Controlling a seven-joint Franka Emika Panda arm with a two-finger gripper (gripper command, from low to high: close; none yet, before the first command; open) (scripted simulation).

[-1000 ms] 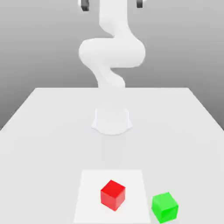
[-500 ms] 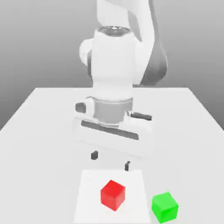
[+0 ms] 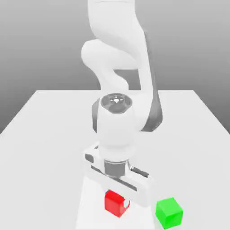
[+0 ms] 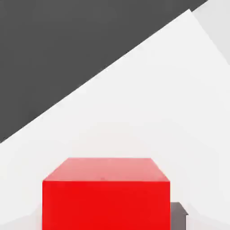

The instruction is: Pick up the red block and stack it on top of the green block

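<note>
While the arm [image 3: 116, 128] reaches down over the pale surface [image 3: 40, 179], its claw [image 3: 117, 198] is low at the red block [image 3: 115, 204], with the white hand body [image 3: 119, 179] just above it. Whether the claw is spread or pinching the block cannot be told from the two views.

The red block sits over the white square panel [image 3: 90, 218], near the exterior view's bottom edge, and part of its top is hidden beneath the hand. It is well below the arm's wrist and apart from the green block [image 3: 169, 213], which stands beside the panel toward the exterior view's right, resting on the surface. Nothing is stacked on the green block, and its top face is in plain sight.

In the hand view, the red block presents a broad, bright red face and a paler, pinkish one, with a small dark grey part [image 4: 179, 216] just beside it. The white panel extends beyond the block, and a large dark grey area borders it along a slanting edge; what that area is cannot be told.
</note>
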